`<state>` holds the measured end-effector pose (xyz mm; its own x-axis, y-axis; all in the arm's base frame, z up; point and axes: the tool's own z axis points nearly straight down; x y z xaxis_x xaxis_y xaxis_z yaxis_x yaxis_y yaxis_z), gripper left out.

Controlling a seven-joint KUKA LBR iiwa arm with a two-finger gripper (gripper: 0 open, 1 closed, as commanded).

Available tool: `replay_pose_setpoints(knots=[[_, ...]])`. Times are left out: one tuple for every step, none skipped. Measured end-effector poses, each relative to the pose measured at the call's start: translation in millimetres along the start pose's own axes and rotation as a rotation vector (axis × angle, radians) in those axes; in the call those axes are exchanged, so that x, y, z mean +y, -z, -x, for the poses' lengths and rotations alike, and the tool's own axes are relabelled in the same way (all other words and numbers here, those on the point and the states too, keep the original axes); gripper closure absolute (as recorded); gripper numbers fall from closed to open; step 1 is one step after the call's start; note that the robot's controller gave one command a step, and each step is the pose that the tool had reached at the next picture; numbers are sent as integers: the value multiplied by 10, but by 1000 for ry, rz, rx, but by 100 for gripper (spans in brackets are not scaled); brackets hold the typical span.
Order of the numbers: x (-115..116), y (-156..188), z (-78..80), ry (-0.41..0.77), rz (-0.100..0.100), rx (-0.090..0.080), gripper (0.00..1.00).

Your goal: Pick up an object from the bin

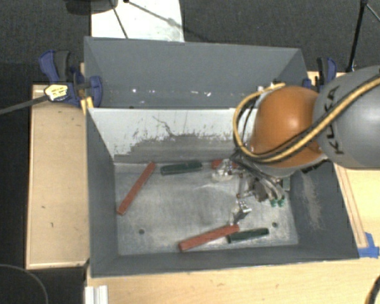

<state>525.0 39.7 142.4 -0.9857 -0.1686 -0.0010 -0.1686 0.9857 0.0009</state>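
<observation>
Hand position: your hand (pixel 240 214) hangs low in the front right part of the bin (pixel 177 211), under the arm's orange cover (pixel 285 125).
Hand state: you cannot tell whether it is wide or narrow. The wrist hardware and the viewing angle mask the tip, and nothing shows held in it.
Nearest things: the lower red-brown bar (pixel 208 239) and the lower dark green stick (pixel 248 235) lie almost end to end near the front wall. The hand's tip is just above the spot where they meet.
Other things: 1 more red-brown bar (pixel 136 188) lies slanted at the left. 1 more dark green stick (pixel 182 167) lies by the back wall. Both are well apart from the hand.
Handling, as a judgement: both nearest pieces look stiff, slim and light. They lie flat on bare metal and are likely to skid or pivot if you pinch them off-centre.
Where to grip: take either piece across its narrow width near mid-length. A grip at the ends where they meet risks catching both.
Hard to make out: a small red piece (pixel 216 164) by the back wall is partly masked by the wrist, so you cannot name its kind. Whether the hand touches the bar or hovers above it is unclear.
</observation>
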Motion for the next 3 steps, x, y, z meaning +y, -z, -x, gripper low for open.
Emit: replay_pose_setpoints(knots=[[-121, -599, -345, -36, 0, -11, 100], [-121, -599, -345, -37, 0, -11, 100], [-89, -214, -283, -33, 0, 4, 100]])
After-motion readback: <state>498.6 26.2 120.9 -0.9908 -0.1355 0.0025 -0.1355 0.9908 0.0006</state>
